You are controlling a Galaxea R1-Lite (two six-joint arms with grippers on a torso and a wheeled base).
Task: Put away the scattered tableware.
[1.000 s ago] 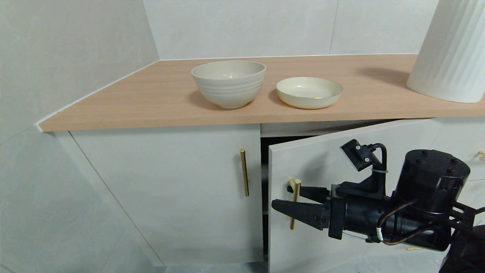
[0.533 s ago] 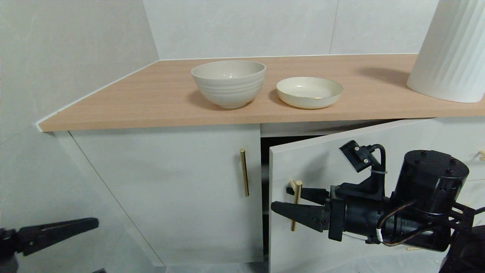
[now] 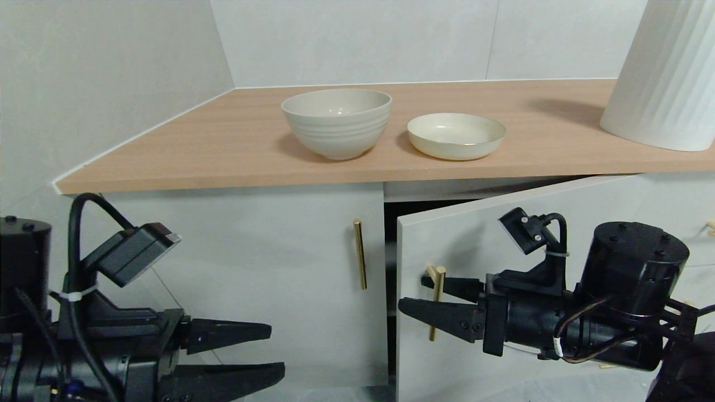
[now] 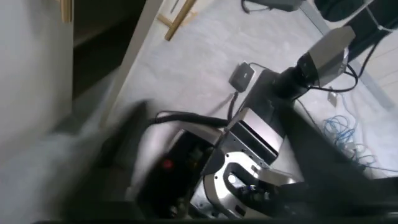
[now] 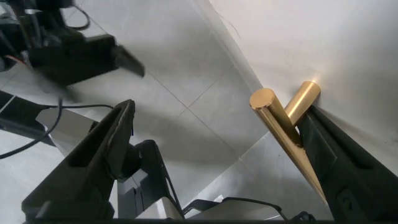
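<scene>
From the head, the wooden bench [image 3: 223,151] carries a deep pale bowl [image 3: 336,123] and, just beside it on the robot's right, a shallow dish [image 3: 456,135]. Both are upright, near the front edge and not touching. A ribbed white vase [image 3: 665,78] stands well apart at the far right of the bench.

Under the bench the left door [image 3: 251,279] is closed, its upright handle [image 3: 360,261] brass. The right door [image 3: 503,234] stands ajar, with a dark gap between the two. The right claw [image 3: 416,293] is level with the right door's handle [image 3: 435,301]. Its fingers are spread, one on each side of the bar, not clamped on it. The left claw [image 3: 273,350] hangs low in front of the left door, fingers wide apart and holding nothing.

The left wrist picture is badly blurred. The right door's handle [image 4: 176,18] and the dark gap beside the door edge can be made out, but the claw's own fingers cannot.

From the right wrist, the right door's handle [image 5: 292,143] lies against one finger [image 5: 342,168] of the right claw [image 5: 217,118]. The other finger [image 5: 106,155] is well clear of it. The left claw [image 5: 121,59] shows farther off, blurred.
</scene>
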